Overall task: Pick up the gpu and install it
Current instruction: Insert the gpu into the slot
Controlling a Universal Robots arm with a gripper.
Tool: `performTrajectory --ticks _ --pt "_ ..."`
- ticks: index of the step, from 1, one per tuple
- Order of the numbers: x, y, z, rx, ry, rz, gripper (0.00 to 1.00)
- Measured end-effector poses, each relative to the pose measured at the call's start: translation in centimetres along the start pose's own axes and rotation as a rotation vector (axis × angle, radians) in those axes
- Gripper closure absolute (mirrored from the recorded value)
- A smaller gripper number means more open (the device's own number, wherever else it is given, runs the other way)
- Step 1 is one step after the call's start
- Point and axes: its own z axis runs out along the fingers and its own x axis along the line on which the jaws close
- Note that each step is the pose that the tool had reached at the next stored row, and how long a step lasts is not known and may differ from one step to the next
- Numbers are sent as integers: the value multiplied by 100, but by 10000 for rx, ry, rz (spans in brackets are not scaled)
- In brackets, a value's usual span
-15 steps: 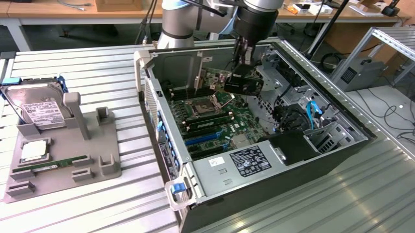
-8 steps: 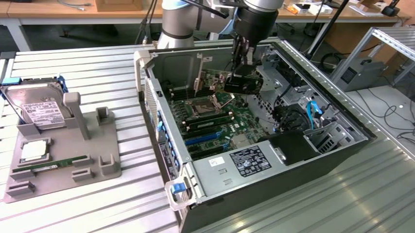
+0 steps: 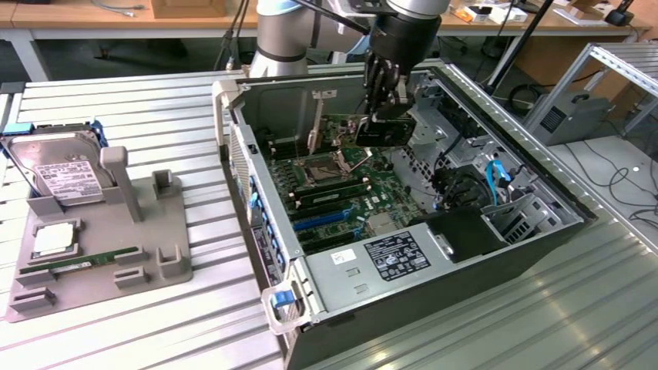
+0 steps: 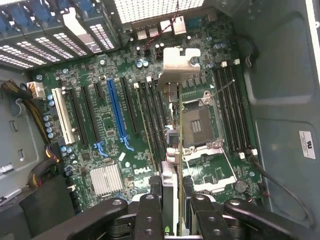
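One black two-finger gripper (image 3: 384,114) has its jaws clamped on the gpu (image 4: 178,62), a thin dark card with silver metal end bracket, held edge-on over the green motherboard (image 4: 112,125) inside the open grey computer case (image 3: 514,231).

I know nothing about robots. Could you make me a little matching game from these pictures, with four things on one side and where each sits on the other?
Things:
1. gpu
2. hard drive
3. memory stick
4. blue slot

Places:
a. standing on its long edge on the tray
b. empty, on the motherboard
c. gripped by the tool inside the case
d. propped up, tilted, on the tray

Pairs: 1-c; 2-d; 3-a; 4-b
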Motion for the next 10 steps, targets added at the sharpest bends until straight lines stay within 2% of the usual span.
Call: performTrajectory --ticks 3,6,10 --pt "0 0 1 -15 2 -553 73" --pt "0 0 0 -23 3 -837 73" --pt "0 0 0 -40 6 -1473 73"
